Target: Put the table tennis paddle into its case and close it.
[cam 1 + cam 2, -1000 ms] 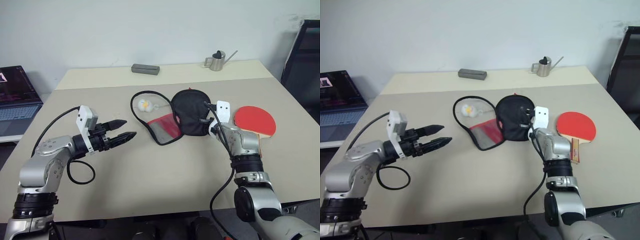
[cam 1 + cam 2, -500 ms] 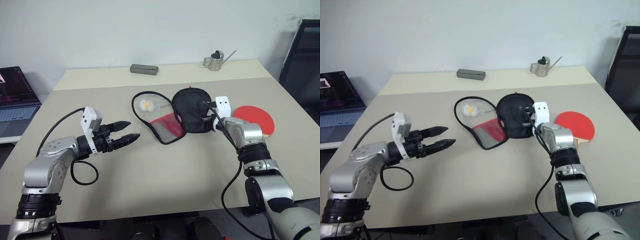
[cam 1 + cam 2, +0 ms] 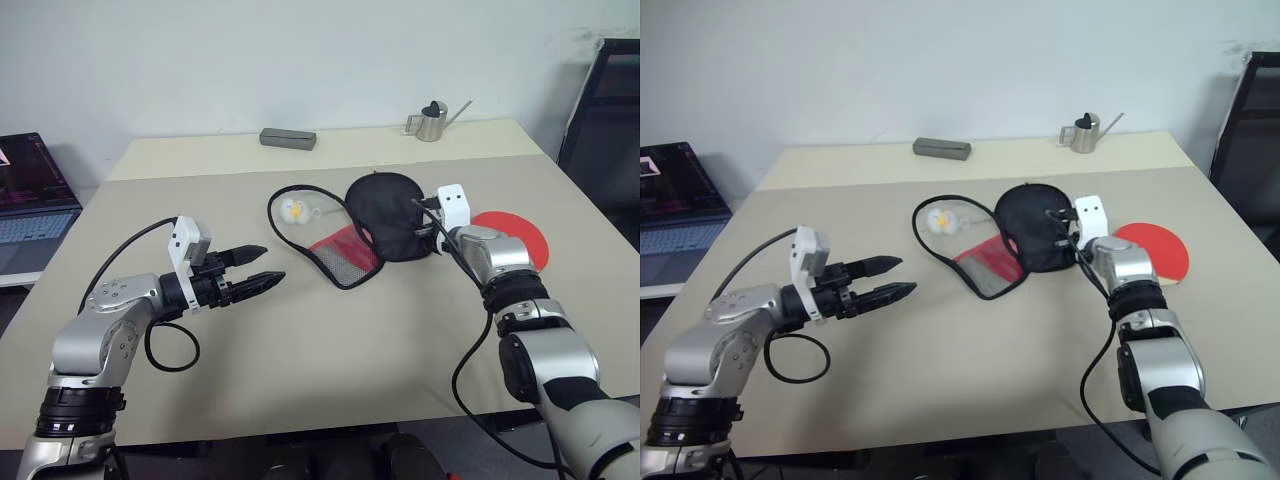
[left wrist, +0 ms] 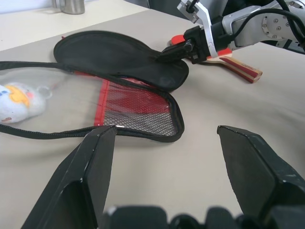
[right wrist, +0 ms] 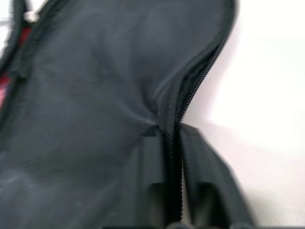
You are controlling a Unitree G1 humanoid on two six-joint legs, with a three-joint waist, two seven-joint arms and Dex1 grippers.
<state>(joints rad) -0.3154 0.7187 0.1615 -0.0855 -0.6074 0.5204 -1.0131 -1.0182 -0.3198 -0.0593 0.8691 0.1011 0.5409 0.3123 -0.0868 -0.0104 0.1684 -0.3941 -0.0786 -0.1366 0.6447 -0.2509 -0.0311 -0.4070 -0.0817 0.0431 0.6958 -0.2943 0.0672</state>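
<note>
Case (image 3: pixel 385 228): lies unzipped near the middle of the table (image 3: pixel 300 350), black lining up, the red mesh-pocket flap (image 3: pixel 345 255) folded out to the left.
Charm (image 3: pixel 292 210): small yellow-white plush, on the table inside the loop of the zipper edge, left of the black half.
Paddle (image 3: pixel 515 232): red blade flat on the table just right of the case, partly hidden behind the right arm; the striped wooden handle shows in the left wrist view (image 4: pixel 238 68).
Right gripper (image 3: pixel 1058 228): at the case's right rim; its wrist view shows the two fingers pinched on the zipper edge (image 5: pixel 174 143) of the black lining.
Left gripper (image 3: pixel 262 268): fingers spread wide, holding nothing, hovering over bare table well left of the case, pointing toward it.
Background: grey box (image 3: pixel 288 138) and small metal watering can (image 3: pixel 432 121) at the far edge.
</note>
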